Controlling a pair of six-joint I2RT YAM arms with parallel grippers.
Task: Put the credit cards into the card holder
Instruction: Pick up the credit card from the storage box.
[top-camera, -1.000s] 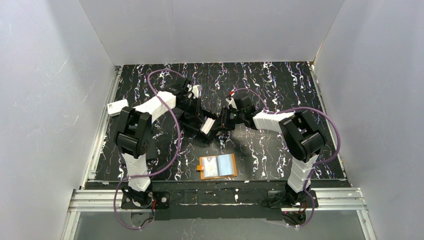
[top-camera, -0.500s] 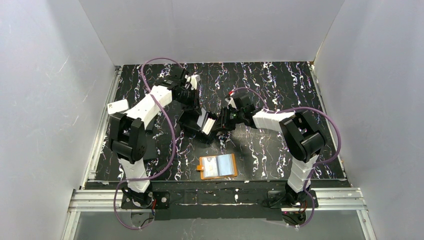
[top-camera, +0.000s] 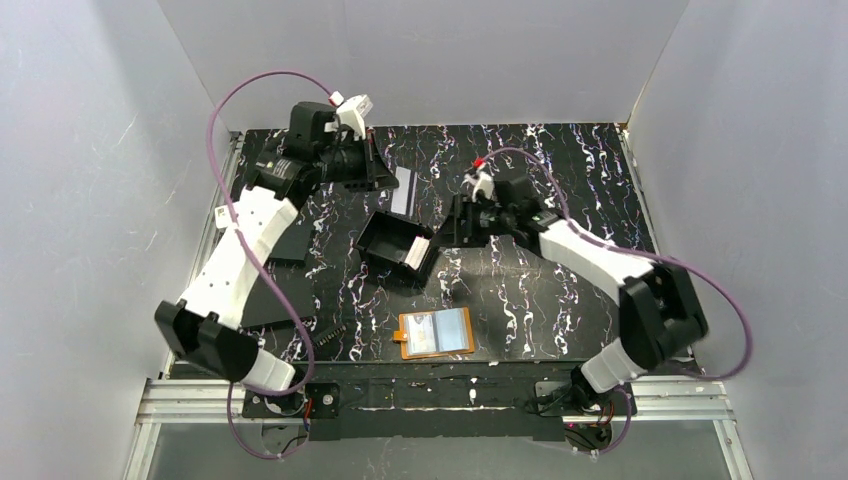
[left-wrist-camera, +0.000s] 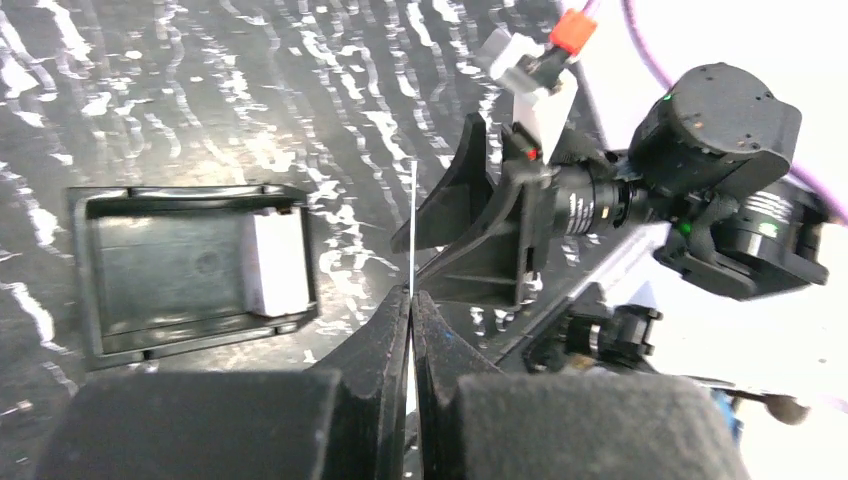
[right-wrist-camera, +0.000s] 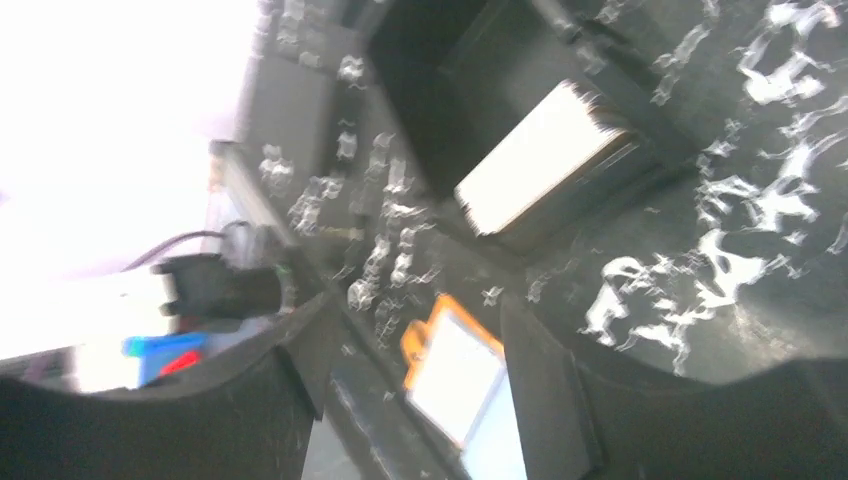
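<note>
— At the left gripper (left-wrist-camera: 411, 302), what's gripped?
— One credit card (top-camera: 405, 190), clenched edge-on, raised at the far side.
— And the card holder (top-camera: 436, 333)?
— Lying open toward the near edge, long axis crosswise. The released right gripper (top-camera: 447, 222) hangs nearer.

A black table top (top-camera: 560, 300) streaked with white, marble-like veins forms the bottom of a plain booth. A pale grey-white back wall (top-camera: 420, 60), a left wall (top-camera: 90, 200) and a right wall (top-camera: 750, 200) rise bare from its edges. A silver near rail (top-camera: 450, 395) of aluminium runs along the front edge, and a side rail (top-camera: 205, 270) borders the left. The light is even and soft, with only faint shadows on the table — in both wrist views the walls burn out to flat white.
</note>
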